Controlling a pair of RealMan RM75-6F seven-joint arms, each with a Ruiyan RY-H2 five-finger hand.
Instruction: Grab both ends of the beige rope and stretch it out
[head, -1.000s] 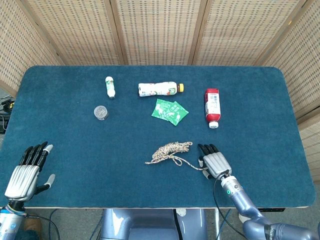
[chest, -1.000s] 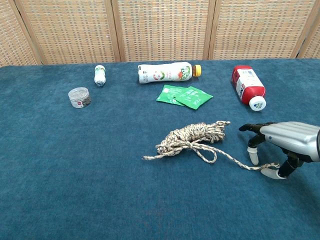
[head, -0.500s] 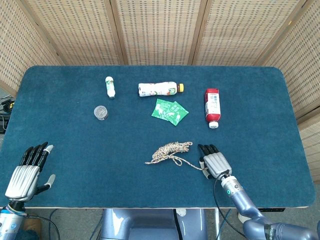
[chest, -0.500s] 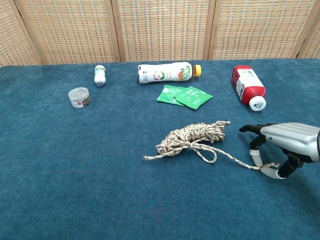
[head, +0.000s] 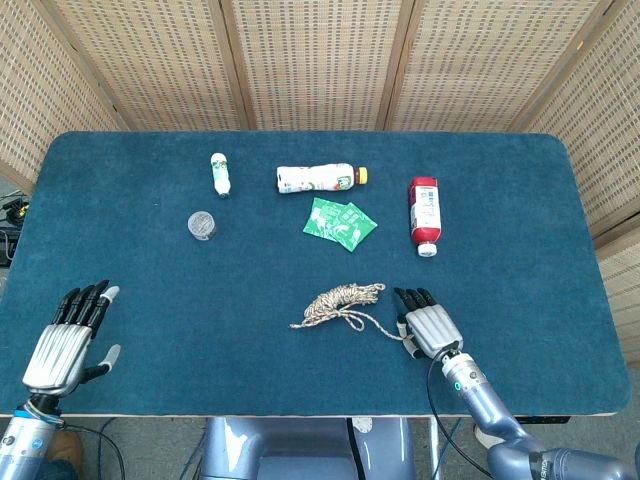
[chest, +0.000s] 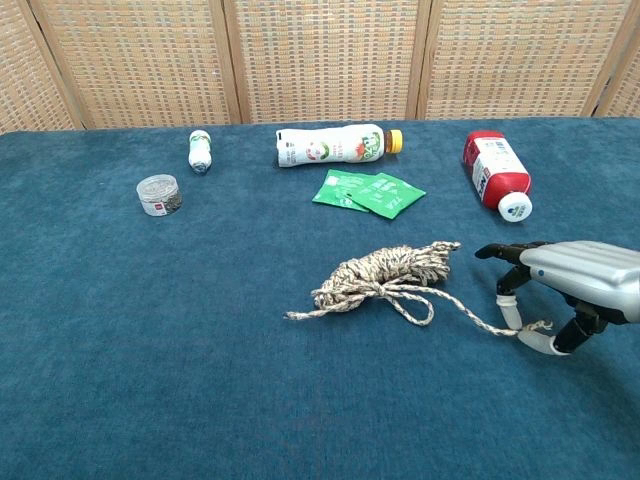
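Observation:
The beige rope (head: 340, 300) (chest: 385, 272) lies as a loose bundle in the middle front of the blue table. One free end trails left, and a strand runs right to my right hand (head: 428, 325) (chest: 575, 275). That hand rests palm down at the rope's right end and pinches the end between thumb and a fingertip (chest: 510, 310), with the other fingers stretched forward. My left hand (head: 68, 340) hovers at the table's front left corner, far from the rope, with its fingers spread and nothing in it. The chest view does not show it.
A white bottle with a yellow cap (head: 318, 178) (chest: 335, 145), green packets (head: 340, 222) (chest: 368, 192) and a red bottle (head: 425, 212) (chest: 495, 170) lie behind the rope. A small white bottle (head: 220, 174) and a round jar (head: 202, 225) sit at the back left.
The right hand's fingertip has closed down onto the thumb over the rope's right end, and the strand has shifted slightly. The left hand has moved a little forward and right.

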